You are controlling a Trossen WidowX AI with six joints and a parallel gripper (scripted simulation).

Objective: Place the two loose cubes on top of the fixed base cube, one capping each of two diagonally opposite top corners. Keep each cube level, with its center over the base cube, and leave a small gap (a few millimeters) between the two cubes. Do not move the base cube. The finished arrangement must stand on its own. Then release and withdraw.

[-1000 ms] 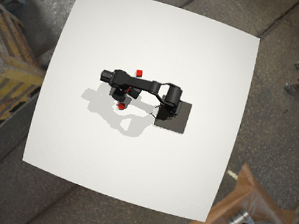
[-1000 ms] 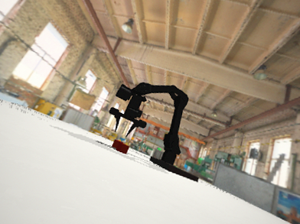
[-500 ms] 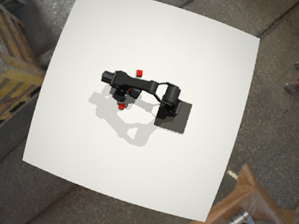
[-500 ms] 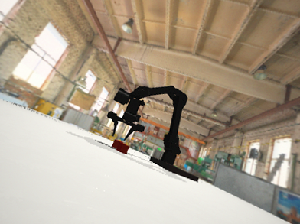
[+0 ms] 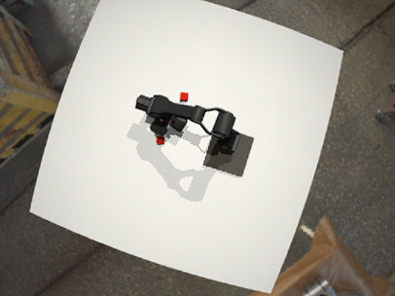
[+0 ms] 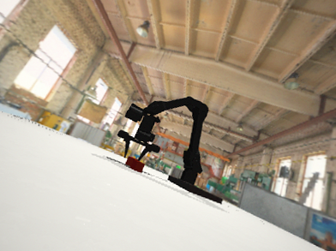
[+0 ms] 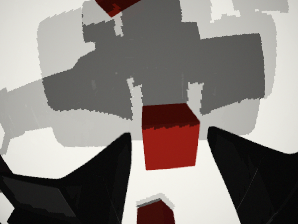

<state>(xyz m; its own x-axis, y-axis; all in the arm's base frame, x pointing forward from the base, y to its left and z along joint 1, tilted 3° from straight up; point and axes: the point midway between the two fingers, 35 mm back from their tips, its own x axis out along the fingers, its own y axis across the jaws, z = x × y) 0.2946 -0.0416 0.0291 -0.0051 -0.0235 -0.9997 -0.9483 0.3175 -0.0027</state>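
Three red cubes rest apart on the white table. One cube (image 5: 183,96) (image 7: 156,214) is beyond the arm in the top view. Another cube (image 5: 160,141) (image 7: 116,6) is on the opposite side, partly covered by the gripper. The middle cube (image 7: 170,142) is almost hidden under the gripper in the top view. I cannot tell which is the base cube. In the exterior view the cubes overlap as one red shape (image 6: 135,164). My gripper (image 6: 133,158) (image 7: 170,136) is open, pointing down, with the middle cube between its fingertips in the wrist view; contact is not visible.
The white table (image 5: 119,220) carries the arm's dark base plate (image 5: 225,164) to the right of the cubes in the top view. The arm (image 5: 182,110) stretches above the table between the two outer cubes. Its shadow falls around them.
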